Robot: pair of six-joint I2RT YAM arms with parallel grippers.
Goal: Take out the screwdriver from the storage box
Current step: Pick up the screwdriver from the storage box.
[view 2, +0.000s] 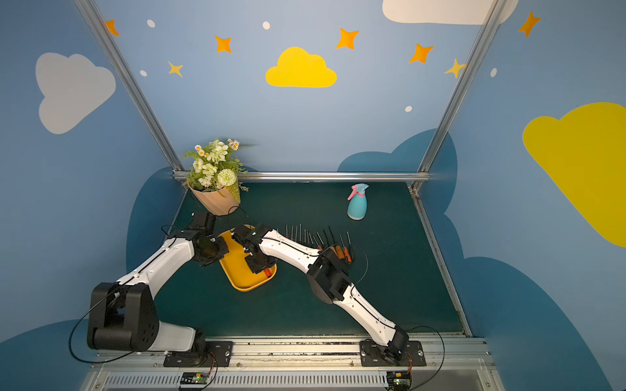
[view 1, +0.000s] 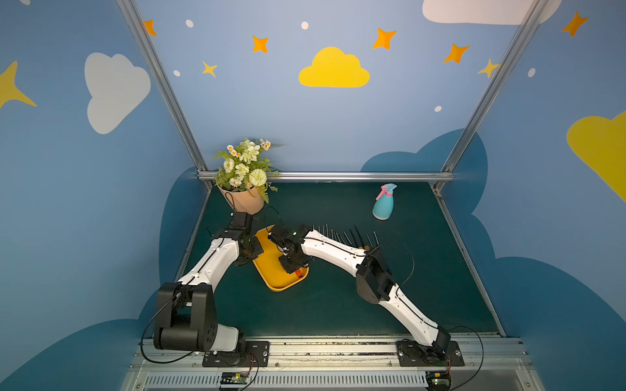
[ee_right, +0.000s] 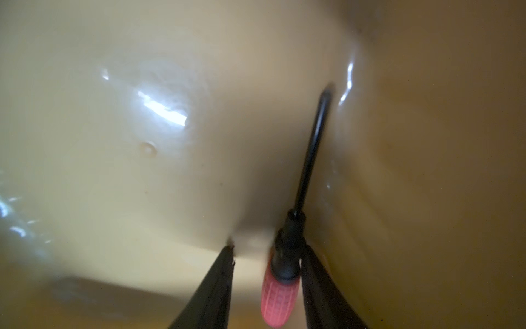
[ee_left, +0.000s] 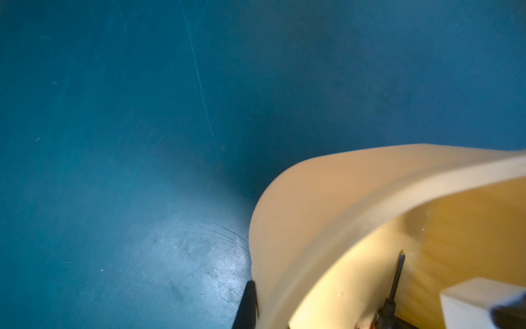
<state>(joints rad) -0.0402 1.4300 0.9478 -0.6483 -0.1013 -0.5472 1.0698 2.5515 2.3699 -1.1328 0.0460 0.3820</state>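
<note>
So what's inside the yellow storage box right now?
One screwdriver, red handle and black shaft, lies on the storage box floor between the open fingers of the right gripper. In both top views that gripper hides part of the floor.

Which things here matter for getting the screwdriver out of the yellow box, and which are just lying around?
Job: storage box, screwdriver inside it, right gripper straddling it, left gripper at the rim.
Lying about: flowerpot, spray bottle, row of tools on the mat.

Sky-blue walls (view 1: pixel 271 111) carry a painted yellow cloud (view 1: pixel 333 69), white clouds (view 1: pixel 115 91) and orange stars (view 1: pixel 260 44). An aluminium frame (view 1: pixel 325 176) runs well beyond the right pincer (view 1: pixel 296 270). Around the pincer lies the yellow storage box, softly lit.
</note>
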